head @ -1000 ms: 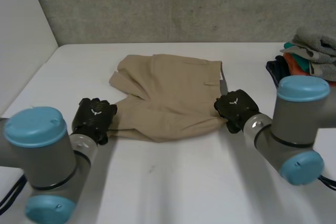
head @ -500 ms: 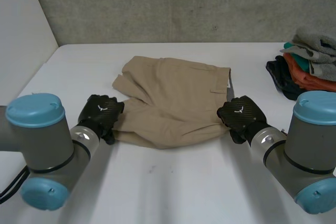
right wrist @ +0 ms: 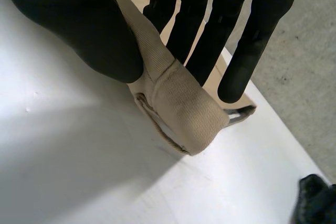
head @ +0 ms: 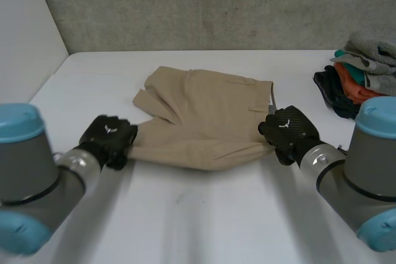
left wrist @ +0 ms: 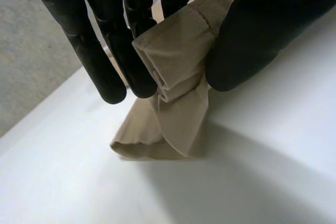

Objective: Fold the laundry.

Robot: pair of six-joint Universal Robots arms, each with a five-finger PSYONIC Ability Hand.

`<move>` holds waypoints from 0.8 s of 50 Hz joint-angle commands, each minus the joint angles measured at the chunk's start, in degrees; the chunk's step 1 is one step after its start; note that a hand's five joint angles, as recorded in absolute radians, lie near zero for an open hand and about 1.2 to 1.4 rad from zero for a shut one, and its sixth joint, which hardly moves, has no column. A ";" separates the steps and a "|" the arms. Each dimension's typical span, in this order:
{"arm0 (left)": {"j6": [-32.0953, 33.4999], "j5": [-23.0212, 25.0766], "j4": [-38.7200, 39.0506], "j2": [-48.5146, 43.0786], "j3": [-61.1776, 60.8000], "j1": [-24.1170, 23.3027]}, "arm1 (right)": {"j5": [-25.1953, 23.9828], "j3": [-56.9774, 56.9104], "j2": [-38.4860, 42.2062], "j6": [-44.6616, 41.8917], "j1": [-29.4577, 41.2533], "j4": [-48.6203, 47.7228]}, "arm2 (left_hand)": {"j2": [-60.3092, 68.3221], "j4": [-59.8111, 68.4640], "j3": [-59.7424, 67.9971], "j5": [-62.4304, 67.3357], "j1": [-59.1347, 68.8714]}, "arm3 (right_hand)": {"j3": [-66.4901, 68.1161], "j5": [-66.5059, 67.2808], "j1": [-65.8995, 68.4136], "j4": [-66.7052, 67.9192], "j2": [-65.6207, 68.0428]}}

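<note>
2 hands hold the beige shorts (head: 204, 122) on the table (head: 198, 221) in the head view: left hand (head: 108, 137) at the near-left corner, right hand (head: 288, 129) at the near-right. Left wrist view: thumb and fingers pinch the hem. Right wrist view: the same pinch. The shorts are still being straightened; the next move probably calls for pulling the near edge toward the robot and laying it flat.

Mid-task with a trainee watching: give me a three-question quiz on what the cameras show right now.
1. True or false: the right hand pinches the tan shorts between thumb and fingers.
2. Where on the shorts does the left hand grip? A) a near corner B) the far edge C) the middle
3. Fill in: the pile of clothes lies on the robot's ____ side.
Key: 1 true; 2 A; 3 right.
</note>
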 commanded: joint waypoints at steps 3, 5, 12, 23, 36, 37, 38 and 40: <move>4.01 -0.02 -20.72 17.97 -11.13 -0.79 | 0.88 0.07 -5.62 -13.98 0.48 20.64 | 11.49 11.47 11.97 14.48 14.78 | 11.55 11.62 15.54 11.15 12.08; 5.49 0.06 -25.71 19.29 -13.06 -1.32 | 1.93 0.77 -6.15 -16.71 0.48 28.99 | 11.49 11.47 11.97 14.48 14.78 | 11.55 11.62 15.54 11.15 12.08; 7.00 0.24 -26.98 18.86 -13.78 -3.08 | 2.64 2.70 -7.12 -17.16 0.39 33.61 | 11.49 11.47 11.97 14.48 14.78 | 11.55 11.62 15.54 11.15 12.08; 7.44 -0.90 -11.86 14.20 -9.21 -0.71 | 2.64 6.75 -6.59 -14.88 0.39 22.69 | -53.76 -53.79 -53.28 -50.77 -50.47 | 11.55 11.62 15.54 11.15 12.08; 4.98 1.03 -4.83 -2.05 5.55 0.87 | 2.73 7.37 -6.24 -13.90 0.75 19.35 | -38.95 -38.97 -38.47 -35.96 -35.66 | 11.55 11.62 15.54 11.15 12.08; 4.98 1.20 -4.48 -3.54 6.52 1.14 | 2.73 7.45 -6.07 -13.90 0.75 19.17 | -38.79 -38.81 -38.30 -35.79 -35.49 | 11.55 11.62 15.54 11.15 12.08; 4.98 1.38 -4.30 -4.95 7.57 1.40 | 2.73 7.63 -5.63 -13.90 0.75 18.91 | -38.28 -38.31 -37.80 -35.29 -34.99 | 11.55 11.62 15.54 11.15 12.08; 5.06 1.82 -3.42 -8.91 10.39 2.46 | 2.73 7.72 -5.01 -13.90 0.75 18.73 | -36.77 -36.79 -36.28 -33.78 -33.48 | 11.55 11.62 15.54 11.15 12.08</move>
